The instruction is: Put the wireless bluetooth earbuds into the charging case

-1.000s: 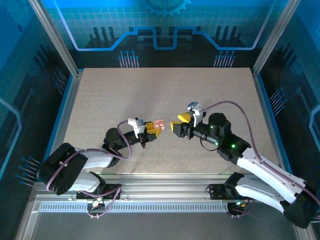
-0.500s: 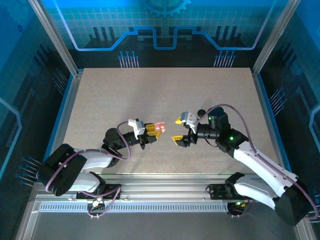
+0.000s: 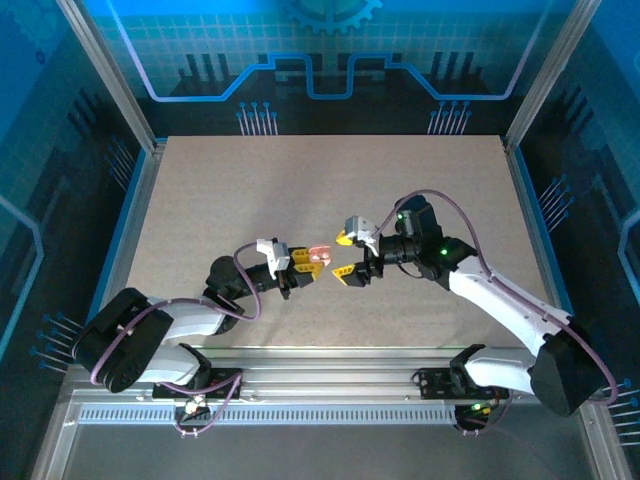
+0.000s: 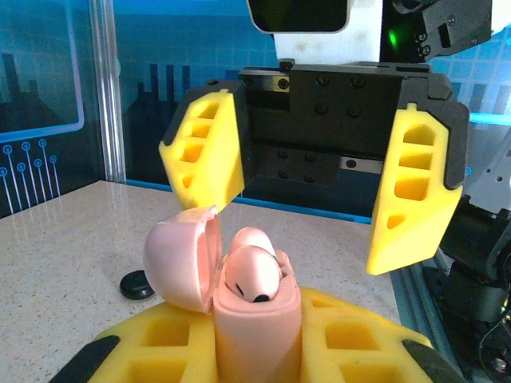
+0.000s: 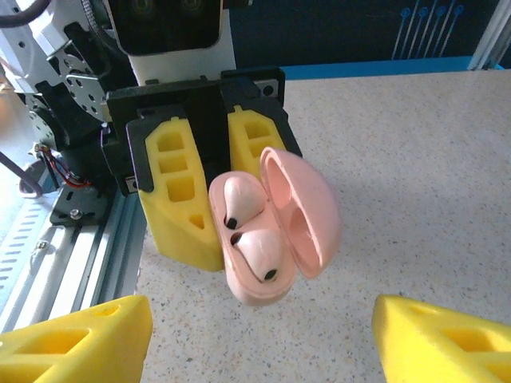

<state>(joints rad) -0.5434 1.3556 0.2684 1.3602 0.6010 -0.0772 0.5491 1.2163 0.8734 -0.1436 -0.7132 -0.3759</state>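
The left gripper (image 3: 308, 263) was found with its jaws closed tight on the charging case (image 4: 255, 331), one yellow finger pressed against each side of the pink body. The case stood upright between the fingers, projecting beyond their tips. Its lid (image 4: 182, 257) was hinged open and leaned to one side. Both wireless bluetooth earbuds (image 5: 239, 196) were seated in the case's wells, side by side, their pale rounded backs showing above the rim and a small dark spot visible on each. Neither earbud lay loose on the table (image 3: 300, 180).

The right gripper (image 3: 343, 255) stood directly opposite, its jaws well apart and holding nothing. In the left wrist view its two yellow fingers (image 4: 204, 152) flanked the space just behind the case, apart from it. The two grippers pointed at each other near the middle of the table, close to its near half, with the case between them.

The bottom of the case did not touch the table surface; it was held well above it.

A flat black round disc (image 4: 137, 285) lay on the table beyond the case, apart from both grippers. The arms reached inward from their bases at the near edge.
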